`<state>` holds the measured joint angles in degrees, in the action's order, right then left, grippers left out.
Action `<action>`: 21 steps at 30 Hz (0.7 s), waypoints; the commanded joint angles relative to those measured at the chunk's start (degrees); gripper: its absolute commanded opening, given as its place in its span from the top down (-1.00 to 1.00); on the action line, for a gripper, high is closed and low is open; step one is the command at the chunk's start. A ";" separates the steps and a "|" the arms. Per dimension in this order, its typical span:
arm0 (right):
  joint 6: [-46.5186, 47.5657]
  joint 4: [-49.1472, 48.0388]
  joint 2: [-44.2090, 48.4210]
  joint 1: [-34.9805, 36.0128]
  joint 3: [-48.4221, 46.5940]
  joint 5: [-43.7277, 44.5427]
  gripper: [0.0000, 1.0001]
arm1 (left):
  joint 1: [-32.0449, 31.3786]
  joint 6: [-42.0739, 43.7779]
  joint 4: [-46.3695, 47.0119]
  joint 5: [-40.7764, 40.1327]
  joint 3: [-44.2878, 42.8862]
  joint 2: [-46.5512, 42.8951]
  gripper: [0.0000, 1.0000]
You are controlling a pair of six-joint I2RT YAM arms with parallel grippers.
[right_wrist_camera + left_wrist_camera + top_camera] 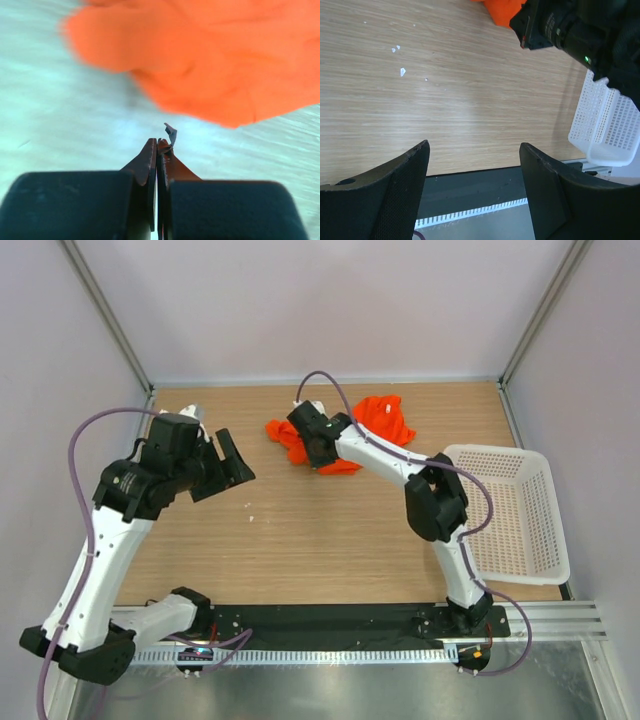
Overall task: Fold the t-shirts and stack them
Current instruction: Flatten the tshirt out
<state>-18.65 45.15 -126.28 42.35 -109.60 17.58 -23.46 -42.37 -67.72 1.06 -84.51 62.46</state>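
Note:
The orange-red t-shirt (385, 420) lies crumpled at the back middle of the wooden table. My right gripper (318, 448) sits over the heap's near edge. In the right wrist view the right gripper (157, 141) is shut, its fingers pressed flat together with no cloth showing between them. There the t-shirt (200, 60) lies just beyond the tips, blurred. My left gripper (228, 468) hovers open over the left of the table, well apart from the t-shirt. In the left wrist view the left gripper (474, 145) holds nothing, and a corner of the t-shirt (505, 10) shows at the top.
A white lattice basket (510, 510) stands at the table's right edge, also seen in the left wrist view as the basket (607, 125). Small white specks (250, 510) lie on the wood left of centre. The right arm (580, 30) fills that view's upper right.

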 commanded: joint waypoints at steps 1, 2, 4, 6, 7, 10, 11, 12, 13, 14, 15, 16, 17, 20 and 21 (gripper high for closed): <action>-1.03 1.18 13.67 3.79 0.77 2.02 0.98 | 0.44 0.71 -0.30 -2.47 -2.24 -4.61 -0.48; -1.47 0.91 15.52 3.88 1.75 1.75 0.98 | 0.44 0.54 -0.13 -2.81 -1.89 -5.41 -0.48; -2.26 -2.15 19.38 3.79 5.87 2.10 0.98 | 0.52 -0.17 0.13 -2.90 -0.66 -6.73 -0.49; -1.56 -6.36 20.02 3.18 7.82 0.88 0.71 | 0.44 -1.57 -0.21 -2.38 -0.57 -8.05 -0.49; -1.56 -6.91 19.06 3.27 7.48 1.13 0.41 | 0.44 -1.75 -0.30 -1.60 -0.83 -8.23 -0.49; -3.49 -10.50 16.51 3.27 6.86 0.35 -0.25 | 0.44 -2.28 -0.83 -0.09 -1.01 -8.93 -0.49; -4.45 -12.69 15.63 3.27 6.94 1.22 -0.38 | 0.44 -2.45 -1.18 -0.27 -0.57 -9.19 -0.49; -5.42 -13.67 15.02 3.27 6.68 1.66 -0.41 | 0.44 -2.72 -1.10 -0.70 -0.22 -9.89 -0.49; -6.47 -14.55 14.23 3.18 6.59 2.01 -0.41 | 0.44 -3.07 -0.92 -0.62 0.22 -10.25 -0.49; -6.83 -15.17 12.39 3.27 6.16 2.28 -0.42 | 0.44 -3.33 -0.83 -0.62 0.74 -10.68 -0.49; -7.44 -15.87 11.42 3.18 4.94 2.89 -0.43 | 0.52 -3.68 -0.92 -0.71 1.71 -11.47 -0.49; -8.75 -15.88 10.19 3.18 4.05 3.33 -0.43 | 0.44 -4.03 -0.83 -0.62 2.41 -11.83 -0.49; -9.46 -15.36 8.17 3.09 3.00 3.77 -0.43 | 0.44 -4.21 -0.83 -0.62 2.94 -12.18 -0.49; -13.58 -12.82 5.09 3.18 -0.60 7.80 -0.30 | 0.44 -4.30 -1.01 -0.71 4.53 -13.06 -0.49; -14.73 -11.06 2.47 3.27 -3.40 9.30 -0.26 | 0.44 -4.21 -1.01 -0.62 5.23 -13.24 -0.49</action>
<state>-27.68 33.19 -122.10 45.28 -106.24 20.93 -23.22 -46.06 -68.34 0.08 -80.31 50.11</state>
